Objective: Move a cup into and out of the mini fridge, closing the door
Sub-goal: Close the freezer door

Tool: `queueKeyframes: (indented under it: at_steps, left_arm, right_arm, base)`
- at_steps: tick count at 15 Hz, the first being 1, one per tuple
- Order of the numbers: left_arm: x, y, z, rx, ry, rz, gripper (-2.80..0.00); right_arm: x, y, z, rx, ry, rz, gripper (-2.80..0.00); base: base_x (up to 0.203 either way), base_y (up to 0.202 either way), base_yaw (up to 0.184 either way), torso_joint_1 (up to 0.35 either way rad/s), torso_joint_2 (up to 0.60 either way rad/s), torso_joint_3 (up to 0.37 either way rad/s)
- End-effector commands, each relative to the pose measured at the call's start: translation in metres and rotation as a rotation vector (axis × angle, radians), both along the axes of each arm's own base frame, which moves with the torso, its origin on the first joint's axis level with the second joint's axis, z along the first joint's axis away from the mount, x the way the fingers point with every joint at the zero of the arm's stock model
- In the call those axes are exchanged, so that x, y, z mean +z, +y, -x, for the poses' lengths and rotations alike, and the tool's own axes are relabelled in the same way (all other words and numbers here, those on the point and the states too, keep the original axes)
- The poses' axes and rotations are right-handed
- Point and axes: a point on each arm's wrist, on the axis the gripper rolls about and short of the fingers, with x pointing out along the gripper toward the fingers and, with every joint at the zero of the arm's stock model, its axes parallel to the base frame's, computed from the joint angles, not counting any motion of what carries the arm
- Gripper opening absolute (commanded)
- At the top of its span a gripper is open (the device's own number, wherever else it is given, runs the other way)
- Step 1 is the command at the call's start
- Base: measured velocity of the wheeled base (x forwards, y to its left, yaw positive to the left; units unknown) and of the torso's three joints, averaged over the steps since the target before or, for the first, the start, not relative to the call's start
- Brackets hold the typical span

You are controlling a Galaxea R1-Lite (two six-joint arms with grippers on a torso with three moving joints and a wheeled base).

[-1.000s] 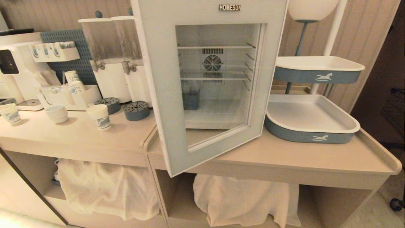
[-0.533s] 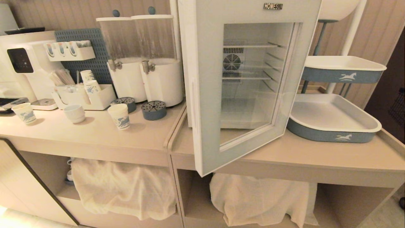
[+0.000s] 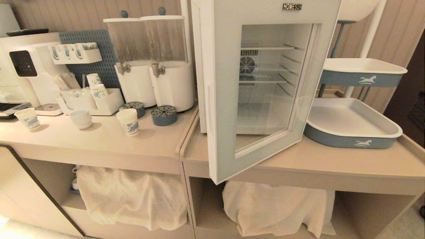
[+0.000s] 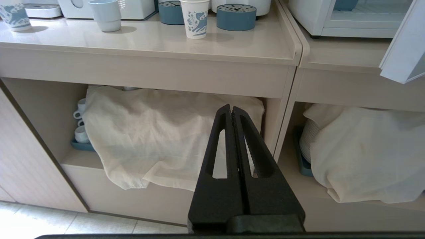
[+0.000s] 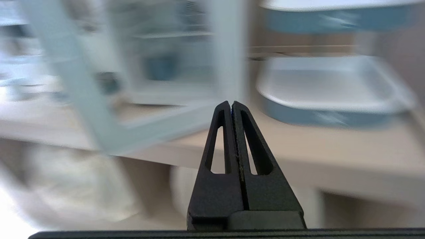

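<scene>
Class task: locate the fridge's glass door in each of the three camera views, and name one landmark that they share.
Head view: the door hangs open, centre.
Left wrist view: only its lower corner shows, by an edge.
Right wrist view: blurred, beyond the right gripper.
Shared landmark: the beige counter.

white mini fridge [image 3: 255, 83], blue-patterned white cup [image 3: 128, 121]

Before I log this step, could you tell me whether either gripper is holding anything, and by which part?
Nothing is held. The left gripper and the right gripper are both shut on nothing, in front of the counter; the cup stands untouched.
</scene>
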Motion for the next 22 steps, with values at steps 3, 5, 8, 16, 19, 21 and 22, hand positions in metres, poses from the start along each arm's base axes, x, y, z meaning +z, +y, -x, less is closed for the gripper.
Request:
queueKeyframes:
  at_steps: [3,5,8,16,19,21,22]
  left_arm:
    - [-0.005,0.0,-0.001,0.001,0.017,0.001,-2.8]
    - [-0.005,0.0,-0.001,0.001,0.017,0.003,-2.8]
    - [-0.005,0.0,-0.002,0.001,0.019,0.003,-2.8]
    - [-0.005,0.0,-0.002,0.002,0.019,0.007,-2.8]
    - [-0.005,0.0,-0.002,0.002,0.02,0.007,-2.8]
    - [-0.005,0.0,-0.001,0.002,0.016,0.007,-2.8]
    - [-0.005,0.0,-0.002,0.002,0.017,0.007,-2.8]
  right_arm:
    - [0.045,0.02,-0.153,0.391,0.32,-0.026,-2.8]
    - [0.033,0.036,-0.213,0.541,0.405,0.012,-2.8]
    - [-0.008,0.096,-0.291,0.543,0.436,0.172,-2.8]
    - [-0.019,0.202,-0.373,0.553,0.272,0.16,-2.8]
    - [-0.008,0.209,-0.384,0.55,0.301,0.071,-2.8]
    - [-0.008,0.203,-0.372,0.548,0.34,0.058,-2.8]
    - [0.003,0.194,-0.355,0.548,0.332,0.054,-2.8]
  base:
    - [0.0,0.0,0.0,0.0,0.0,0.0]
    - [0.0,0.0,0.0,0.0,0.0,0.0]
    - [0.0,0.0,0.0,0.0,0.0,0.0]
    - [0.0,0.0,0.0,0.0,0.0,0.0]
    - [0.0,0.0,0.0,0.0,0.0,0.0]
    - [0.0,0.0,0.0,0.0,0.0,0.0]
    - [0.0,0.0,0.0,0.0,0.0,0.0]
